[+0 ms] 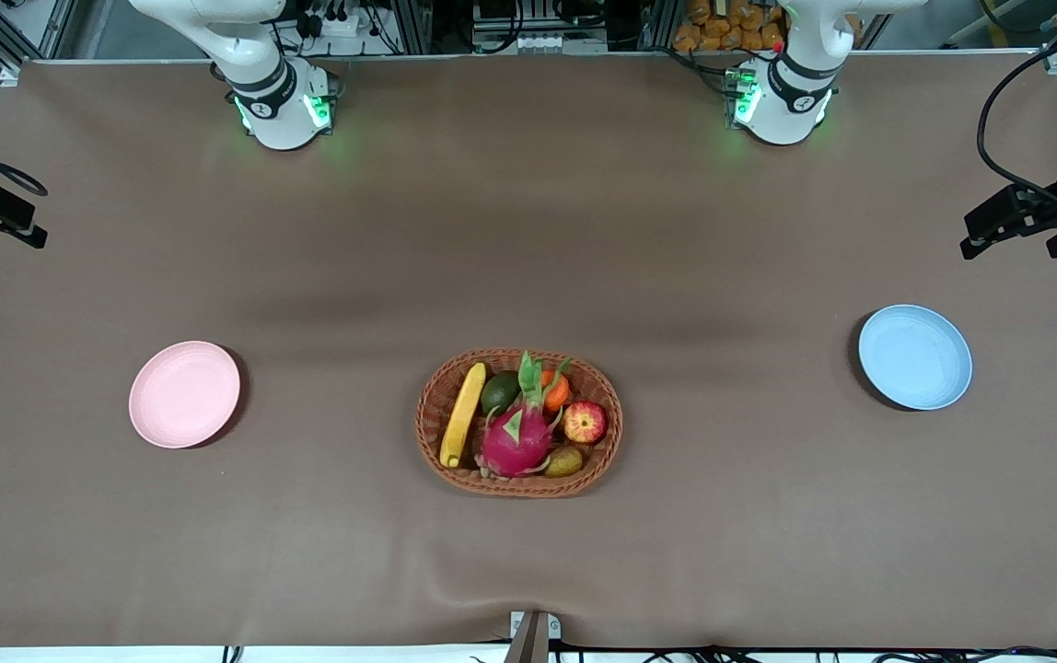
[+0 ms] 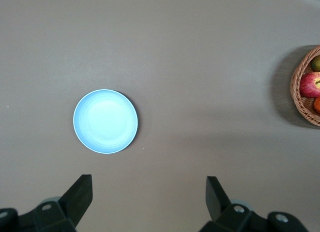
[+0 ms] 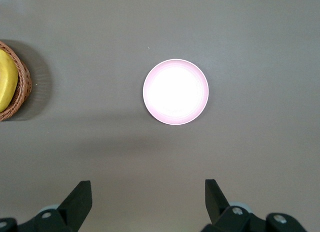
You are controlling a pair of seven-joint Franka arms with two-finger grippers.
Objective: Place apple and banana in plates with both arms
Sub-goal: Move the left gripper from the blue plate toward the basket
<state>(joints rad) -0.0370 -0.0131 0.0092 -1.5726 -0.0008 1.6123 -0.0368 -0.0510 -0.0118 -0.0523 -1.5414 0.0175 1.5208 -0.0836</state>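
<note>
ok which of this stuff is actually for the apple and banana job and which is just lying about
For the job:
apple and banana, both in the basket
pink plate, toward the right arm's end
blue plate, toward the left arm's end
left gripper and right gripper, open, each above its plate

Lying about:
wicker basket
dragon fruit
avocado
orange fruit

Wicker basket (image 1: pixel 520 485), oval, mid-bench | in basket: magenta dragon fruit (image 1: pixel 516 442) | dark green avocado (image 1: pixel 498 393) | small orange fruit (image 1: pixel 555 390) | brownish-green pear (image 1: pixel 564 461) at basket's camera-side rim
</note>
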